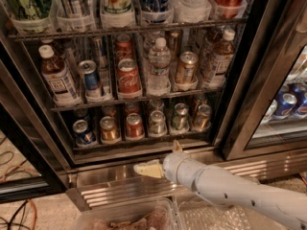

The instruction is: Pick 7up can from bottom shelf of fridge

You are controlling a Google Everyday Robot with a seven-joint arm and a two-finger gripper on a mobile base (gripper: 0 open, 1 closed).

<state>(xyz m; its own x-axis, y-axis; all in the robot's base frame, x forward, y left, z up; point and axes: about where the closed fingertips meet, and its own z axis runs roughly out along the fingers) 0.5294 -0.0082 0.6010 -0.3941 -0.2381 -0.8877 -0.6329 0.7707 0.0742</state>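
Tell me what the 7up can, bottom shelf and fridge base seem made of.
7up can: likely aluminium, shiny silver top. Bottom shelf: dark wire, probably coated metal. Fridge base: ribbed, bright, apparently stainless steel. The gripper hangs before that base.

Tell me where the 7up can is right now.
In the camera view the 7up can stands fourth from the left on the bottom shelf, between the red-orange can and a silver can; the gripper hangs just below it, before the fridge base.

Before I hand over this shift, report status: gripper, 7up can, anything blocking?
Gripper low, at the ribbed stainless-steel base, below the dark wire bottom shelf. Pale silvery-green aluminium 7up can on that shelf, untouched. Nothing seen blocking it.
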